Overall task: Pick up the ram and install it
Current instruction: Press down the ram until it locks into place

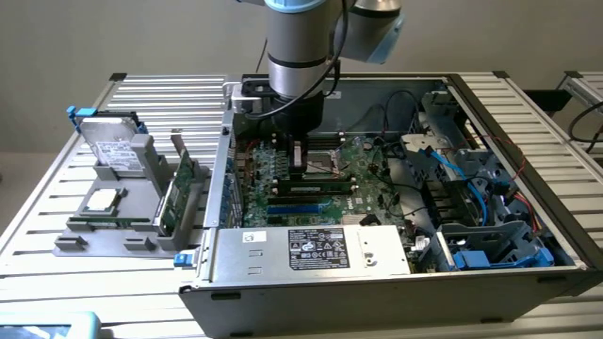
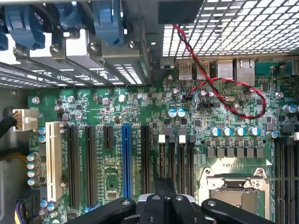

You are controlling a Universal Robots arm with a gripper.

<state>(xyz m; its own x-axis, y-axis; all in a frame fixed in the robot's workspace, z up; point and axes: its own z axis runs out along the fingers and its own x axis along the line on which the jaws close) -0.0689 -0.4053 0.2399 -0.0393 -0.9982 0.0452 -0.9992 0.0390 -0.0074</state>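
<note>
The open computer case [image 1: 396, 279] lies on the table with its motherboard [image 1: 363, 159] facing up. A long thin green stick, apparently the ram [image 1: 317, 188], lies along the black memory slots beside a blue slot [image 1: 298, 207]. My gripper [image 1: 301, 164] hangs from the arm inside the case, just behind that stick and near the CPU socket [image 1: 323, 164]. In the wrist view its black fingers [image 2: 161, 196] are pressed together with nothing between them, above the board, between the expansion slots [image 2: 126, 163] and the CPU socket [image 2: 233, 193].
A grey holder [image 1: 113, 236] on the exterior view's left carries a hard drive [image 1: 115, 150], a CPU [image 1: 104, 200] and an upright green card [image 1: 179, 194]. Blue and black cables [image 1: 462, 176] and drive cages fill the case's right side. A red-black wire [image 2: 219, 91] loops over the board.
</note>
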